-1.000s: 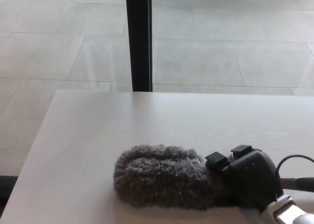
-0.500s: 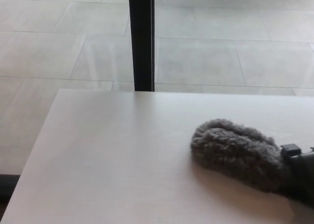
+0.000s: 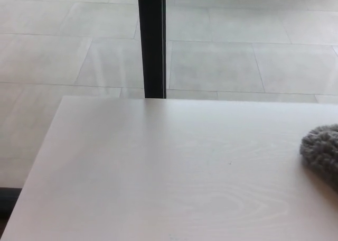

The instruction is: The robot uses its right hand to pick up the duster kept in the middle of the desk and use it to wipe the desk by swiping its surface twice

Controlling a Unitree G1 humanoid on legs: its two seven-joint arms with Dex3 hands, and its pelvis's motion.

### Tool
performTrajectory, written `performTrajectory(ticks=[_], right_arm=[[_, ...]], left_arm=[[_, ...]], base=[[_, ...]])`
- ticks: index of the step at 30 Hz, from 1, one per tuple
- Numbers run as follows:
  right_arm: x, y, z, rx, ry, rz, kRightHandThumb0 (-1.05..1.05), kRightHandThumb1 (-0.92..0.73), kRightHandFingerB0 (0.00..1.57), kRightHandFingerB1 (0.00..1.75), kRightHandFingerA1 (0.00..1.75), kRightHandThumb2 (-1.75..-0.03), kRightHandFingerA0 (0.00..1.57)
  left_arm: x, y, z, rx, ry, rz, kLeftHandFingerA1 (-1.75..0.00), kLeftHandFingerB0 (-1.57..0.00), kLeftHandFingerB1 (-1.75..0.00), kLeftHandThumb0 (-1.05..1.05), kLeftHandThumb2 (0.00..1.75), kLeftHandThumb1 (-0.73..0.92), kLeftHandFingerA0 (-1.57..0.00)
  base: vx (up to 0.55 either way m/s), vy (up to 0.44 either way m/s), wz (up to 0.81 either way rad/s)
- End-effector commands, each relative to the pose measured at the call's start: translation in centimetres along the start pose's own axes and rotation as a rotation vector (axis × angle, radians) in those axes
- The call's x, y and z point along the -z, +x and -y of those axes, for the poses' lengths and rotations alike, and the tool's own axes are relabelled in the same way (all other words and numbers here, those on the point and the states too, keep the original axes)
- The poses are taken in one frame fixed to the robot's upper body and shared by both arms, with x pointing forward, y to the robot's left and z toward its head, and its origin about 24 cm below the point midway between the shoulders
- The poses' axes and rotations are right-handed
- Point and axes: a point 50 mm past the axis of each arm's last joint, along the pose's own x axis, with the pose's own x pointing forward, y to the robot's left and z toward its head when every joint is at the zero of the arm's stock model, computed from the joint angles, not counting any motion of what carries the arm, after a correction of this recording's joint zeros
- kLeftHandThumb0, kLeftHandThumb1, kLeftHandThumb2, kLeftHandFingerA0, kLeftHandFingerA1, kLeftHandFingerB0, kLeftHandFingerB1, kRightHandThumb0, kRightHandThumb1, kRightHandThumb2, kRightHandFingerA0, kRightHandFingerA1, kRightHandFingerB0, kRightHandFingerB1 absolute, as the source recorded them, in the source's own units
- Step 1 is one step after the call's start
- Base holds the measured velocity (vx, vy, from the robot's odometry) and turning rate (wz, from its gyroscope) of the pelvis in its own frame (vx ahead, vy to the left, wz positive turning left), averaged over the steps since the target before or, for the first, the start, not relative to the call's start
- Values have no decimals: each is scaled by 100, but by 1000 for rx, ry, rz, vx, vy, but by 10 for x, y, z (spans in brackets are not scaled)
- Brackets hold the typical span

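Grey duster (image 3: 323, 152) at desk's (image 3: 158, 172) right edge

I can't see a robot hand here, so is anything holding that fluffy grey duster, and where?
Cannot be told: only the fluffy grey duster's tip shows, neither robot hand.

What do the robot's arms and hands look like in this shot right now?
Neither arm nor hand shows in the head view at this moment, so their look cannot be described. Only the grey fluffy duster peeks in at the right edge of the pale wooden desk.
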Motion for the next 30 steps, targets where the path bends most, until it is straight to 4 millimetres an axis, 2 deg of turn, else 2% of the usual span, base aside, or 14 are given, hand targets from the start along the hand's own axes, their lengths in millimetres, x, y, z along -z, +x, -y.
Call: performTrajectory(ticks=[1, 8, 9, 13, 14, 17, 19, 21, 22, 24, 25, 26, 27, 30], right_arm=[[46, -17, -13, -154, -54, -236, -46, -59, 72, 97, 171, -60, 81], [24, -9, -14, -208, -88, -176, -44, -63, 76, 91, 174, -62, 91], [7, -5, -13, -197, -69, -110, -49, -66, 69, 91, 167, -60, 92], [-25, -3, -13, -178, -75, 7, -49, -60, 80, 111, 168, -58, 96], [-40, -3, -14, -167, -76, 44, -52, -64, 80, 106, 171, -66, 92], [-67, -2, -12, -183, -49, 114, -48, -63, 80, 86, 166, -59, 97], [-81, -4, -11, -140, -93, 189, -46, -58, 83, 102, 172, -62, 96], [-95, -7, -10, -125, -117, 270, -41, -62, 82, 108, 175, -60, 94], [-104, -9, -9, -108, -116, 333, -41, -43, 80, 95, 137, -90, 124], [-112, -10, -8, -80, -162, 366, -47, -49, 83, 109, 138, -95, 124], [-127, -14, -7, -54, -161, 427, -39, -62, 80, 121, 175, -62, 96], [-134, -15, -6, -64, -159, 445, -41, -62, 81, 111, 175, -58, 94], [-140, -16, -6, -80, -165, 450, -43, -65, 75, 126, 175, -59, 93], [-157, -22, -5, -79, -158, 490, -41, -63, 78, 121, 175, -61, 92]], left_arm=[[-1, -1, -2, 21, 14, 13, -54, -56, -46, -54, 59, 64, -59], [-6, 2, 4, 31, 0, 15, -55, -57, -47, -51, 59, 64, -59], [-8, 2, 5, 32, -7, 21, -59, -64, -62, -48, 59, 64, -59], [-10, 2, 3, 37, -64, 40, -60, -69, -69, -49, 59, 62, -59], [-11, 1, 2, 37, -51, 44, -59, -70, -73, -51, 58, 62, -60], [-13, 2, 1, 37, -44, 48, -56, -68, -65, -49, 59, 63, -58], [-15, 2, 2, 37, -3, 54, -55, -70, -70, -51, 59, 65, -60], [-17, 2, 2, 36, 42, 54, -53, -59, -51, -54, 61, 66, -60], [-18, 2, 2, 44, 23, 64, -55, -57, -50, -53, 60, 65, -58], [-19, 2, 2, 34, 43, 65, -54, -61, -49, -54, 60, 65, -60], [-19, 2, 2, 32, 43, 69, -54, -58, -47, -55, 60, 65, -59], [-19, 2, 1, 30, 50, 72, -56, -64, -52, -56, 59, 65, -58], [-20, 2, 1, 29, 53, 72, -55, -59, -48, -57, 60, 65, -58], [-18, 2, 1, 24, 83, 67, -53, -57, -46, -57, 60, 67, -58]], base=[[0, 0, 0], [0, 0, 0], [0, 0, 0], [0, 0, 0], [0, 0, 0], [0, 0, 0], [0, 0, 0], [0, 0, 0], [0, 0, 0], [0, 0, 0], [0, 0, 0], [0, 0, 0], [0, 0, 0], [0, 0, 0]])
